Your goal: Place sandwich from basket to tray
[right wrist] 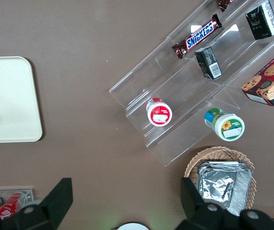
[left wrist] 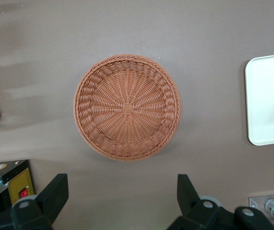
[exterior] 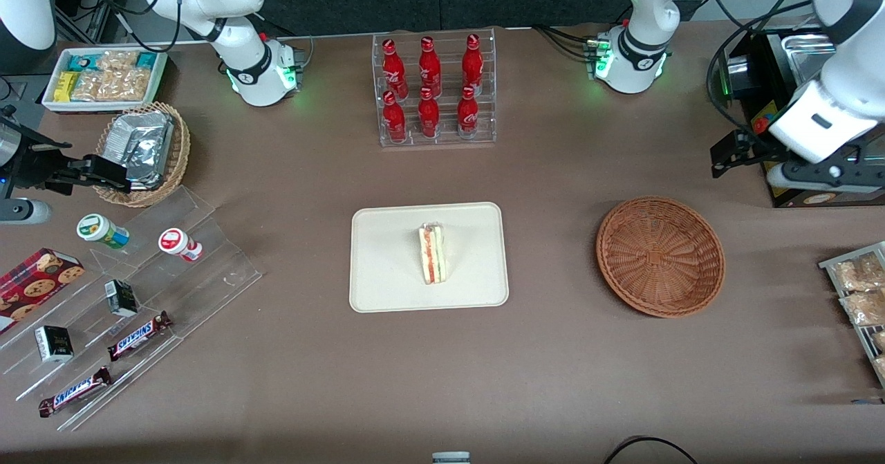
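The sandwich [exterior: 433, 253] lies on the cream tray [exterior: 387, 270], near its middle, with its red and green layers showing. The reddish-brown basket [exterior: 660, 255] is empty and stands beside the tray, toward the working arm's end of the table. My left gripper [exterior: 826, 171] hovers high above the table, farther from the front camera than the basket. In the left wrist view the gripper [left wrist: 122, 201] is open wide and empty, with the basket [left wrist: 127, 106] and a corner of the tray [left wrist: 268, 100] below. The tray's corner also shows in the right wrist view [right wrist: 7, 100].
A clear rack of red bottles [exterior: 434, 90] stands farther from the front camera than the tray. A black appliance [exterior: 788, 70] and a rack of snack packets [exterior: 861, 291] sit at the working arm's end. Clear steps with snacks [exterior: 131, 298], a tan basket of foil packets [exterior: 142, 149] and a white snack box [exterior: 104, 80] are at the parked arm's end.
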Robot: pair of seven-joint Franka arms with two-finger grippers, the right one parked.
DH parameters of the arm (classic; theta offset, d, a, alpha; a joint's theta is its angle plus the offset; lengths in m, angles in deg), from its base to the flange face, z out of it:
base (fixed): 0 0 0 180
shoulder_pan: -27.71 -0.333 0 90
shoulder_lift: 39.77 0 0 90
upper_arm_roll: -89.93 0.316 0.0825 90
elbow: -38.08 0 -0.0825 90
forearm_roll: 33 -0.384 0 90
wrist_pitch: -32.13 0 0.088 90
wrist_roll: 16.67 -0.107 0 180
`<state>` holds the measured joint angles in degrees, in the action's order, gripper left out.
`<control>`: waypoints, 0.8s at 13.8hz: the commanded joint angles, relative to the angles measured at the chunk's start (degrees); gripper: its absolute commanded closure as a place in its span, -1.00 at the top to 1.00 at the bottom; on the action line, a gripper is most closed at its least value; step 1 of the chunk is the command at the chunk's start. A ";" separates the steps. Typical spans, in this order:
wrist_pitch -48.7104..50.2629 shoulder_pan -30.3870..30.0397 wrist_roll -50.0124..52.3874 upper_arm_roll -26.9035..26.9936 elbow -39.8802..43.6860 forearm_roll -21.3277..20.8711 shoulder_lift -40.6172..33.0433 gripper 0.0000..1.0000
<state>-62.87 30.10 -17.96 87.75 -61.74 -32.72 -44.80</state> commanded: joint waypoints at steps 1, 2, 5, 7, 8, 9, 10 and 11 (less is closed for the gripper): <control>4.90 -0.45 0.15 -0.19 4.28 0.43 -0.33 1.00; 5.60 -0.45 0.24 -0.11 5.16 0.52 -0.42 1.00; 7.81 -0.45 0.15 -0.19 6.13 0.26 -0.15 1.00; 7.81 -0.37 0.15 -0.19 6.31 -0.01 0.02 1.00; 7.98 -0.37 0.24 -0.19 6.13 -0.09 -0.15 1.00; 9.20 -0.37 0.24 -0.19 6.48 0.51 0.11 1.00; 10.17 -0.37 0.06 -0.19 6.48 0.61 -0.24 1.00; 10.36 -0.28 0.15 -0.28 6.66 0.61 -0.07 1.00</control>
